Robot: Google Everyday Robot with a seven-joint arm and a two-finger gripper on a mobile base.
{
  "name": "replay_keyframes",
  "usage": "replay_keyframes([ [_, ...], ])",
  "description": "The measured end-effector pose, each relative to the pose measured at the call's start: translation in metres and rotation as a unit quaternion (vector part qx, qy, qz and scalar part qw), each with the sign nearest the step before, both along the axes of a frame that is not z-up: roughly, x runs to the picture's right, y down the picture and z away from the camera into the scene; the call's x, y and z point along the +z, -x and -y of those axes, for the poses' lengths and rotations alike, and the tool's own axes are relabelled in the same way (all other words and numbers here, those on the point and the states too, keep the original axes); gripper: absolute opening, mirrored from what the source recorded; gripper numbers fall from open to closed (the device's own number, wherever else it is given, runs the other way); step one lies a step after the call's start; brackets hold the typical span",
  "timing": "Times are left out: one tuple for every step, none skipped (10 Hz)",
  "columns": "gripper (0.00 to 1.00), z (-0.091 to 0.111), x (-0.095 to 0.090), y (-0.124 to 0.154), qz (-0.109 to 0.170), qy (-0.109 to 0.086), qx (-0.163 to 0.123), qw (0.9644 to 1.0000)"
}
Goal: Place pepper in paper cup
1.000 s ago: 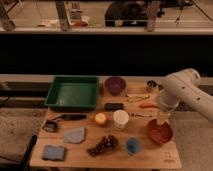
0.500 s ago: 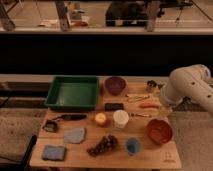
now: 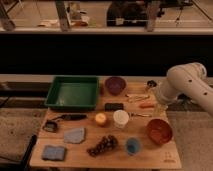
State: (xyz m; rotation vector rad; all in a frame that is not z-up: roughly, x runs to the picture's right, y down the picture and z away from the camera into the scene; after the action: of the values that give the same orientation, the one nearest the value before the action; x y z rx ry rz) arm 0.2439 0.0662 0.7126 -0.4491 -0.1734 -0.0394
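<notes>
Gripper (image 3: 161, 106) just beside pepper (image 3: 147, 105), contact unclear; open/shut can't tell; paper cup (image 3: 120, 118) on pepper's far side.

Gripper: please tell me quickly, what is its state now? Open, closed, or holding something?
Gripper: cannot be told. It is raised at the right, just right of the pepper, which lies on the wooden table.

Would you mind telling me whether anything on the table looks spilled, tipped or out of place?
Nothing stands out: the paper cup stands upright, the pepper lies flat on the table, and the gripper hangs just right of the pepper.
</notes>
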Motion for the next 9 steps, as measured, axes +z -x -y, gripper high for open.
replay_keyframes([
  [0.75,0.001,0.004,0.002,0.004,-0.002,-0.001,1.0],
  [0.75,0.004,0.01,0.005,0.008,-0.007,-0.003,0.9999],
  [0.75,0.007,0.015,0.007,0.01,-0.012,-0.005,0.9999],
  [0.75,0.009,0.02,0.008,0.012,-0.015,-0.007,0.9998],
  [0.75,0.01,0.028,0.011,0.015,-0.018,-0.007,0.9997],
  [0.75,0.009,0.035,0.01,0.014,-0.019,-0.007,0.9997],
  [0.75,0.009,0.04,0.01,0.015,-0.018,-0.005,0.9997],
  [0.75,0.008,0.048,0.007,0.014,-0.015,-0.002,0.9998],
  [0.75,0.007,0.056,0.006,0.013,-0.011,0.001,0.9999],
])
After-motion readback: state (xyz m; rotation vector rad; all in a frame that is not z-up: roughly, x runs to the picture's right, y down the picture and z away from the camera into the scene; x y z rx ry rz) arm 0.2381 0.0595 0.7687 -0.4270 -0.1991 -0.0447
